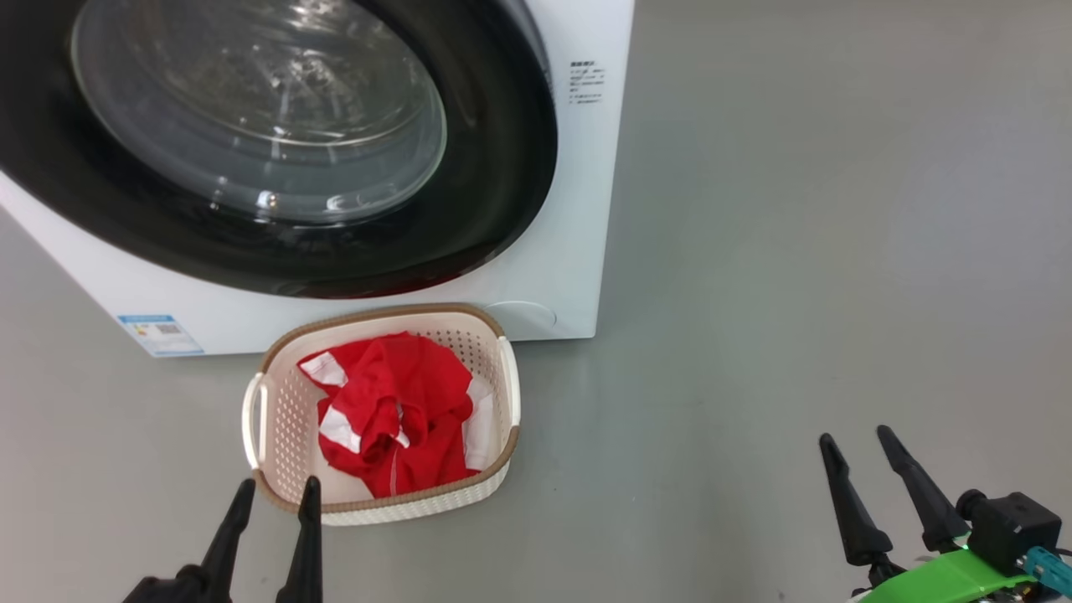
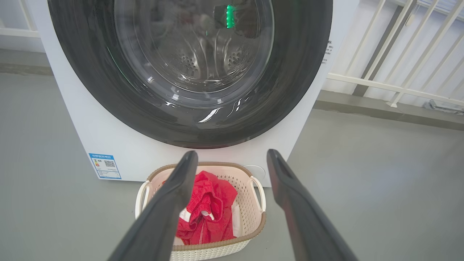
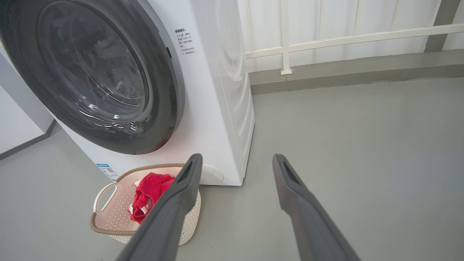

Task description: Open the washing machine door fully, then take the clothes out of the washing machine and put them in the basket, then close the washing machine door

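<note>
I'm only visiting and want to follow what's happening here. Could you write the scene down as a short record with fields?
washing machine door: looks shut, flush with the washing machine front
clothes: red and white, heaped in the basket
basket: on the grey floor, just in front of the machine
left end effector: open, empty, pointing toward the basket
right end effector: open, empty, over the floor
</note>
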Robot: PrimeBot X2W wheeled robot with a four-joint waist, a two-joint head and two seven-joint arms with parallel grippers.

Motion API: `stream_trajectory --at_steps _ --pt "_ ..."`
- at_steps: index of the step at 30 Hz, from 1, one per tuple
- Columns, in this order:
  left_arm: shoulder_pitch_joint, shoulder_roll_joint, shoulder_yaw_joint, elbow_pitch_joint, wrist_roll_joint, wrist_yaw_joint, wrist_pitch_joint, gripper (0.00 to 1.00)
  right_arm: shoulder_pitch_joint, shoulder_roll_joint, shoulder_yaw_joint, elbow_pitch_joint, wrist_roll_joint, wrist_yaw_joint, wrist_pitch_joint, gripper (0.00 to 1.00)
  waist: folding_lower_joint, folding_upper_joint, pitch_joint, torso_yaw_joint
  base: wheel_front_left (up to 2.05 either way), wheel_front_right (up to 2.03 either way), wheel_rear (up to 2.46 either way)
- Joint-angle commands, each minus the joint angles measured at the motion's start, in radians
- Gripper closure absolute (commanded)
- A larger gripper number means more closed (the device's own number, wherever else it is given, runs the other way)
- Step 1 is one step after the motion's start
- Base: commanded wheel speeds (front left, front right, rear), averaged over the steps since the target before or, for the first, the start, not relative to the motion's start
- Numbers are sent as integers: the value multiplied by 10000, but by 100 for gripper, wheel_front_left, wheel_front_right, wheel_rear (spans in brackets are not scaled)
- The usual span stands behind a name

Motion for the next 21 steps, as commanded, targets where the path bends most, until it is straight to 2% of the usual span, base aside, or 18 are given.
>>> stream_trajectory --at_steps 1,21 --pt "2 141 362 -299 7 -55 -80 0 24 -90 138 -275 -35 -11 -63 0 0 -1 -109 -108 0 0 0" --pt "570 126 254 -489 -122 -55 -80 0 610 45 -136 -348 -83 -11 -63 0 0 -1 -435 -277 0 0 0"
